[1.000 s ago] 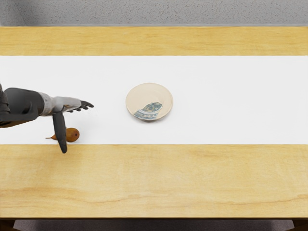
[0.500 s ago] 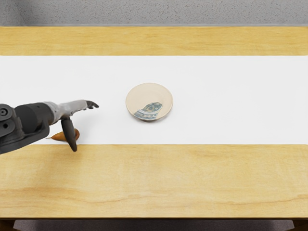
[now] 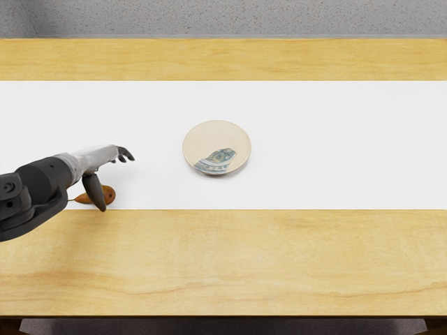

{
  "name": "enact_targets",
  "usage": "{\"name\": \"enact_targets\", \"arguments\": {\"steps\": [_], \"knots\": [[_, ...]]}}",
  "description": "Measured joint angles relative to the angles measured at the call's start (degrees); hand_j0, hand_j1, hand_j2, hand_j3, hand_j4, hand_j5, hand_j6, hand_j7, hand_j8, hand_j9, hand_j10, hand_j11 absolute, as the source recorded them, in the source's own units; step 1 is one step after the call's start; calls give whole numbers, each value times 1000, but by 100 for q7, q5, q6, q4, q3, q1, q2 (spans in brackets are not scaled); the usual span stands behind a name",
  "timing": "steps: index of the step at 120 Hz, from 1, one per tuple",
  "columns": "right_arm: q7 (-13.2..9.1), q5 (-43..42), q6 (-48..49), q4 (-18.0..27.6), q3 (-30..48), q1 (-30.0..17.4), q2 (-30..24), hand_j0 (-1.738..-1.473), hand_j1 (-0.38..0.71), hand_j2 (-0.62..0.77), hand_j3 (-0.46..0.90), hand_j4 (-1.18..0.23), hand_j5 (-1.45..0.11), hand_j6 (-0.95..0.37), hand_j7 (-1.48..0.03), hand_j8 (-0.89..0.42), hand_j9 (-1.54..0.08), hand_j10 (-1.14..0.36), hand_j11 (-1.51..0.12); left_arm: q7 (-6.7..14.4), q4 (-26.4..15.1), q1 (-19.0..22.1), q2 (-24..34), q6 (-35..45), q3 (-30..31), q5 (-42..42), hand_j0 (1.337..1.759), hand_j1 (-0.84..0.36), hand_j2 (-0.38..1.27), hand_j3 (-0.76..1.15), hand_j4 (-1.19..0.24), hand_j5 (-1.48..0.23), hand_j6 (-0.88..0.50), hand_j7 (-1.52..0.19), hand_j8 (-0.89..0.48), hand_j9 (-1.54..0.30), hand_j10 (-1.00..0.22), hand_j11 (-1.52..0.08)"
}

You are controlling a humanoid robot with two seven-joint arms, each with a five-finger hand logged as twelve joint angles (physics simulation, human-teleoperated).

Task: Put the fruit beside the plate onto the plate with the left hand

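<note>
Over the last second I've brought my left hand (image 3: 96,164) lower and closer over the fruit (image 3: 108,195). Its thumb now drops across the fruit, with the fingers still spread and gripping nothing. The fruit has barely shifted: it lies near the tabletop's (image 3: 279,258) left edge, well apart from the plate (image 3: 216,147) at the middle. I judge the grasp is still to come. I count one fruit, one plate and one arm.
</note>
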Motion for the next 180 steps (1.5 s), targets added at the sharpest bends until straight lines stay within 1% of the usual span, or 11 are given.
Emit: {"name": "enact_targets", "arguments": {"steps": [24, 74, 85, 151, 163, 180], "knots": [[0, 0, 0, -5, 0, 1, 0, -1658, -310, -7, 0, -33, -43, -33, -43, -33, -43, -33, -43, 0, 46, 154, 81, 17, 0, 39, 1658, -9, 64, 0, -306, -392, -307, -392, -307, -391, -306, -391], [0, 0, 0, -9, 5, 1, 0, -1658, -310, -7, 0, -33, -43, -33, -43, -33, -43, -33, -43, 0, 111, 221, 81, 19, 0, 45, 1658, -127, 85, 0, -405, -521, -406, -521, -406, -521, -404, -520], [0, 0, 0, -7, 7, 1, 0, -1658, -310, -7, 0, -33, -43, -33, -43, -33, -43, -33, -43, 0, 119, 288, 78, 19, 0, 45, 1658, -153, 89, 0, -425, -549, -426, -548, -426, -548, -425, -548], [0, 0, 0, -14, 24, 1, 0, -1658, -310, -7, 0, -33, -43, -33, -43, -33, -43, -33, -43, 1, 172, 283, 33, -41, -6, 10, 1657, -273, 135, 0, -533, -696, -534, -695, -534, -694, -534, -693], [-1, 0, 0, -15, 25, 1, 0, -1658, -310, -7, 0, -33, -43, -33, -43, -33, -43, -33, -43, 0, 177, 283, 30, -45, -8, 2, 1657, -287, 166, 0, -557, -722, -526, -725, -549, -725, -556, -724], [0, 0, 0, -15, 26, 1, 0, -1658, -310, -7, 0, -33, -43, -33, -43, -33, -43, -33, -43, 0, 185, 283, 33, -51, -9, -4, 1656, -294, 190, 0, -582, -756, -517, -760, -536, -761, -580, -761]]}}
